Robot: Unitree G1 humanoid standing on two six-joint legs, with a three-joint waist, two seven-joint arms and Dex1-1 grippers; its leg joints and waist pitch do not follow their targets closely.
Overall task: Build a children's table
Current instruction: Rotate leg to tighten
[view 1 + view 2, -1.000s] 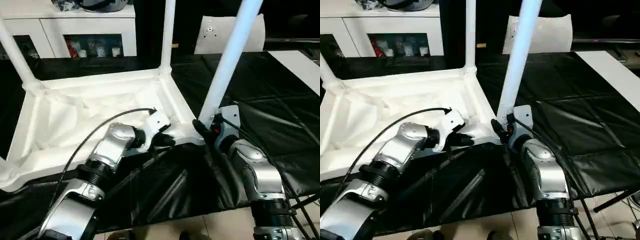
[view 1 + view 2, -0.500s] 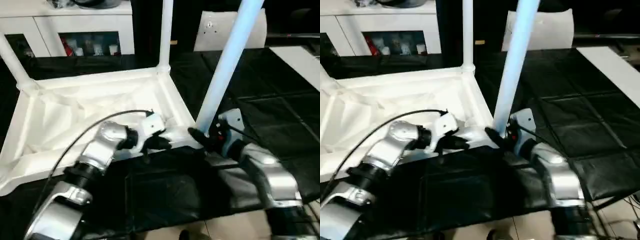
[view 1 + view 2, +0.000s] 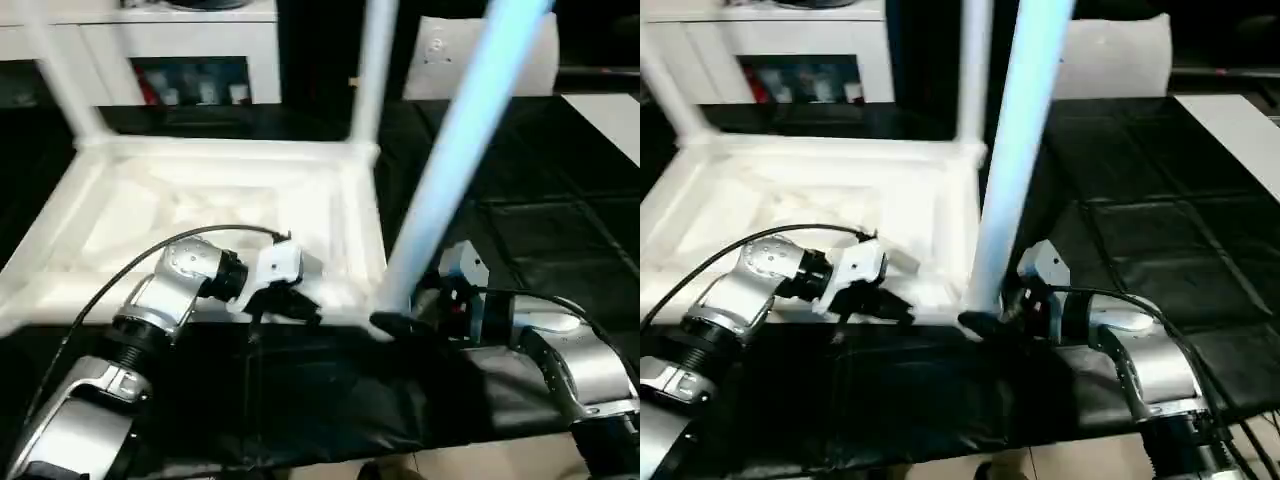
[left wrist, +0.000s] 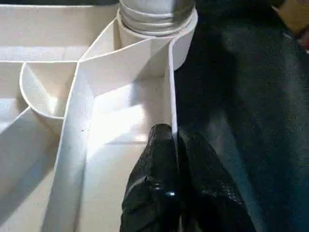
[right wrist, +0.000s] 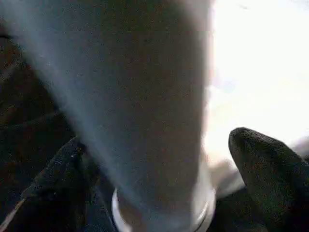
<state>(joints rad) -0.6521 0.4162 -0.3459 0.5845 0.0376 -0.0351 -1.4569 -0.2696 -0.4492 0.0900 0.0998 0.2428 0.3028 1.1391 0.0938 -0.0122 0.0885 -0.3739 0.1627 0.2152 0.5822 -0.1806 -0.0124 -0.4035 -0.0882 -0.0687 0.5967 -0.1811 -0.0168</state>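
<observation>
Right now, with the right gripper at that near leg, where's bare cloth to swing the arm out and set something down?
Bare black cloth lies to the robot's right of the tabletop, up to the flat white sheet. Crowded: the near corner, where the leg rises between the right gripper fingers and the left gripper pinches the rim.

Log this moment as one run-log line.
left gripper: shut on white plastic tabletop rim | right gripper: open around near-corner white tube leg | leg: standing in socket
</observation>
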